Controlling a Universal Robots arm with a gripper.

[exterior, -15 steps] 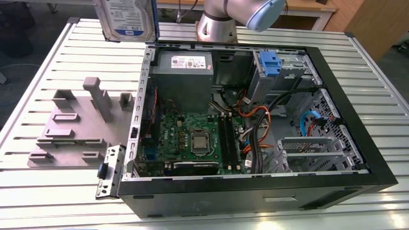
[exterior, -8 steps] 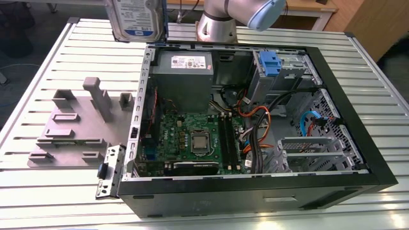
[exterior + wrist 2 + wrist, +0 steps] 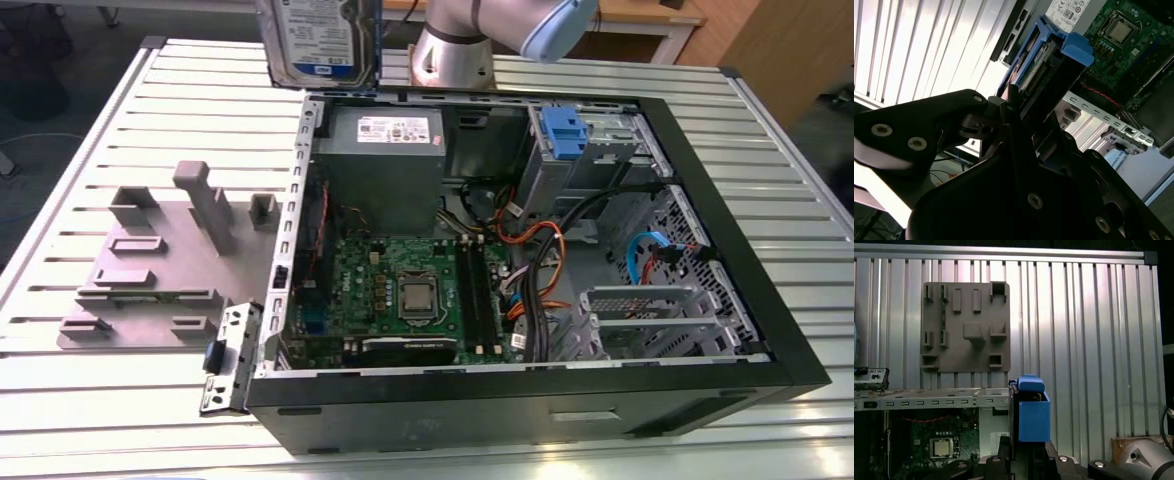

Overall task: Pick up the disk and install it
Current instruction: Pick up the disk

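High at the upper-left edge of the exterior view, the disk (image 3: 320, 40) hangs upright in the air with its label toward the camera. It is well clear of the surface (image 3: 134, 420) and just beyond the open computer case's (image 3: 534, 385) back wall, above the corner with the power supply (image 3: 380, 150). In the second wrist view the tool (image 3: 1016, 107) is clamped on the disk's upper part, one black finger on either flat side, and the blue carrier handle (image 3: 1076, 50) points away from the wrist. The first wrist view has the same blue carrier (image 3: 1033, 415) rising out of the tool body, with the grey fixture plate (image 3: 965, 326) lying behind it on the surface.

I judge the step in hand to be the carry toward the case, with the pickup done. The likely target is the drive cage (image 3: 607, 135) in the upper right of the case, where another blue carrier (image 3: 563, 135) already sits. I cannot tell from these views which slot is free.

To do this well:
- Hold the grip firm, since the disk hangs far below the fingers and could lever in them.
- Travel above the case rim.
- Square the carrier's long edges to the cage rails before any descent.
- Mind the orange and black cables (image 3: 534, 240) just below the cage, which could snag a low approach.
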